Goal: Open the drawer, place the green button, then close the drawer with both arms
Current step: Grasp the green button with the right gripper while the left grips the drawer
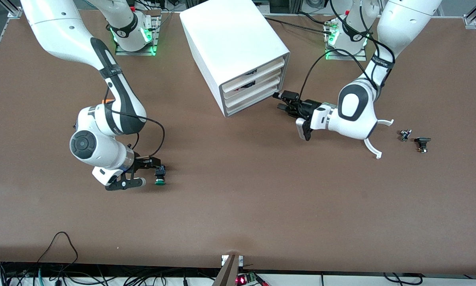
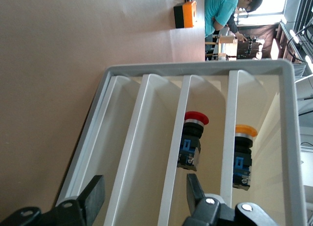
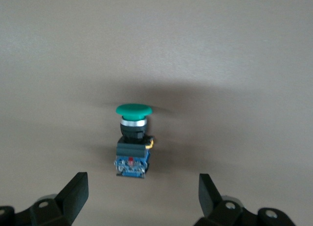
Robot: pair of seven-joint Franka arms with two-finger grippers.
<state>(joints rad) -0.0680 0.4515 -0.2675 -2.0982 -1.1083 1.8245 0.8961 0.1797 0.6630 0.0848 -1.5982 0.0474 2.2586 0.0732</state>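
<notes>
The white cabinet (image 1: 238,43) stands at the table's middle, near the bases. Its bottom drawer (image 1: 250,104) (image 2: 128,157) is pushed in. My left gripper (image 1: 282,101) (image 2: 144,196) is right at the cabinet's front, at the lower corner toward the left arm's end. Its jaws stand apart across the lower drawer fronts, and I cannot tell whether they touch. The green-capped button (image 1: 160,176) (image 3: 133,143) lies on its side on the table toward the right arm's end. My right gripper (image 1: 148,171) (image 3: 142,196) is low over the table just short of it, open and holding nothing.
A red-capped button (image 2: 195,138) and a yellow-capped one (image 2: 243,155) lie in the two upper drawers. An orange cube (image 2: 186,14) sits on the table by the right arm. Two small black parts (image 1: 405,135) (image 1: 422,143) lie toward the left arm's end.
</notes>
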